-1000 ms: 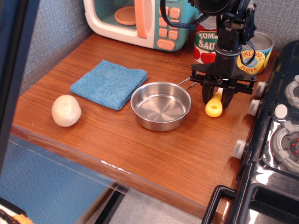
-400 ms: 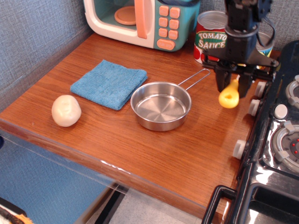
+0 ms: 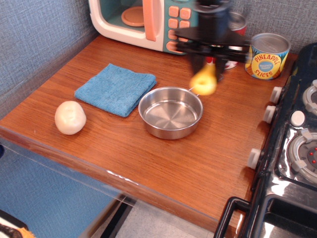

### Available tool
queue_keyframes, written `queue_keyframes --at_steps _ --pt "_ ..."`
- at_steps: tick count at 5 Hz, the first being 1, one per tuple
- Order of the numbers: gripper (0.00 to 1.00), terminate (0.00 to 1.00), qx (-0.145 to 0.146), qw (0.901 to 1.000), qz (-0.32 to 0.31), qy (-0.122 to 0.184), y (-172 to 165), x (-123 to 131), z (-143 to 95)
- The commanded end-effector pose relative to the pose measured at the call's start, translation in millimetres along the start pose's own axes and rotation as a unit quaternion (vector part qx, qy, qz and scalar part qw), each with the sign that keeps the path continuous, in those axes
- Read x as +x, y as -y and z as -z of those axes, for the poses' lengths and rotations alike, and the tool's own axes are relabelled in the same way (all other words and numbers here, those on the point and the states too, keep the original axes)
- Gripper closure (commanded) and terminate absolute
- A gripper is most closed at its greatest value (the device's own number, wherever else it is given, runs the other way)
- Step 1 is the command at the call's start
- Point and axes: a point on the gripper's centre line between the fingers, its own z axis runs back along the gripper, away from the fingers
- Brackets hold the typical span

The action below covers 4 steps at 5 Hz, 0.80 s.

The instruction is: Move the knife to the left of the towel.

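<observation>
My gripper (image 3: 207, 67) is blurred by motion above the far right rim of the steel pan (image 3: 170, 112). It is shut on the knife (image 3: 204, 83), whose yellow handle hangs down from the fingers; the white blade is hidden. The knife is held in the air, clear of the table. The blue towel (image 3: 116, 88) lies flat left of the pan, well left of the gripper.
A pale round object (image 3: 70, 117) sits left of the towel's front corner. A toy microwave (image 3: 148, 21) stands at the back, a pineapple can (image 3: 268, 55) at back right, a tomato can partly behind the arm. A black stove (image 3: 292, 144) borders the right.
The gripper lifted the knife off the table at the pan's right, rose, then swung left to above the pan's far right rim. Nothing else moved.
</observation>
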Motion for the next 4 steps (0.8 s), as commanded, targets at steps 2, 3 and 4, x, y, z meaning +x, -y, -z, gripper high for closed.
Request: queue_keyframes --at_steps 2,3,4 --pt "1.00 0.00 0.055 0.9973 0.048 -0.002 -142 -4 -14" --pt "1.00 0.00 0.041 0.9969 0.065 -0.013 -194 -13 5" --pt "1.00 0.00 0.053 0.9968 0.056 -0.023 -245 -19 15"
